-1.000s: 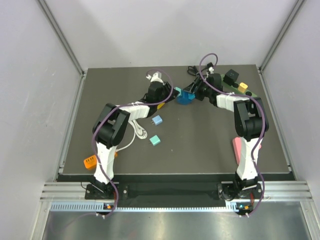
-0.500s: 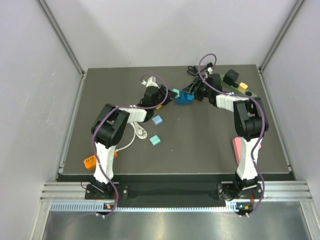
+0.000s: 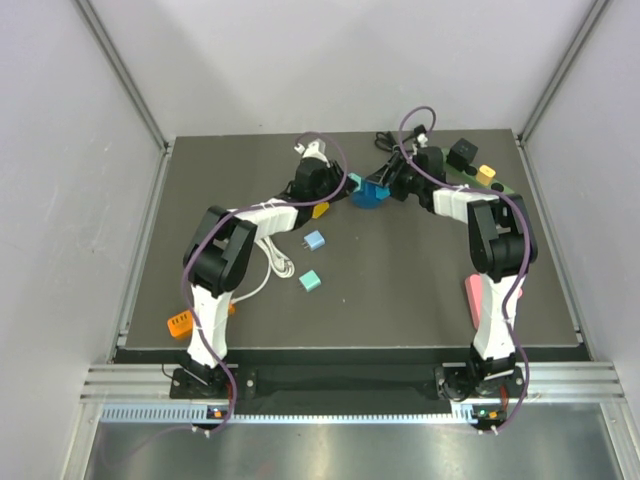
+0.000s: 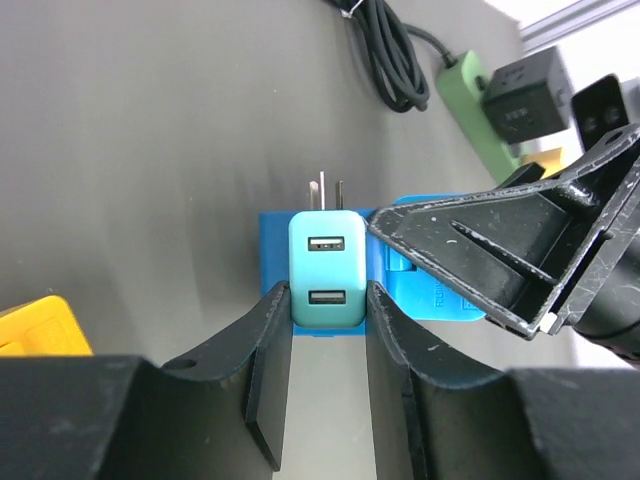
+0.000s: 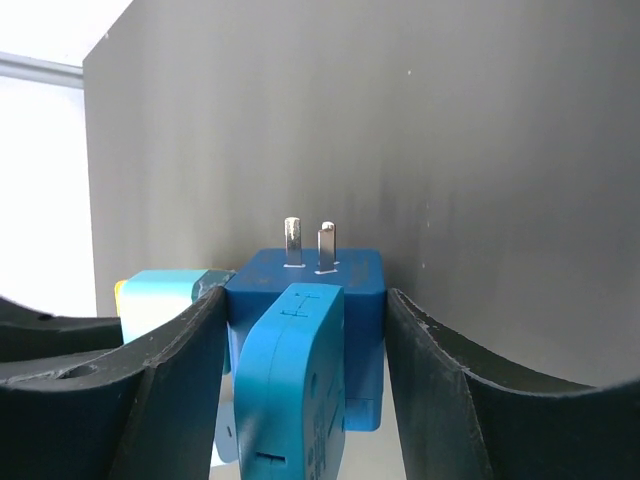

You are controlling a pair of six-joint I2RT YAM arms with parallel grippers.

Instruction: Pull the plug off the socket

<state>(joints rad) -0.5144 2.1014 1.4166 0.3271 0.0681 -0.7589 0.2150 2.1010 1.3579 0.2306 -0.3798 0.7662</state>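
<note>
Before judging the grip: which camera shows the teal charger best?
Left wrist: the teal charger sits centred in the left gripper, both ports clear. Right wrist shows only one pale corner; the top view, a speck.

Dark table (image 3: 400,290), green socket (image 4: 466,98), pale blue charger (image 3: 315,241), teal cube (image 3: 309,281), orange block (image 3: 180,323), white cable (image 3: 272,268)

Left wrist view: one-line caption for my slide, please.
Left gripper grips the teal USB charger sitting against the blue adapter that the right gripper holds; green power strip beyond.
</note>
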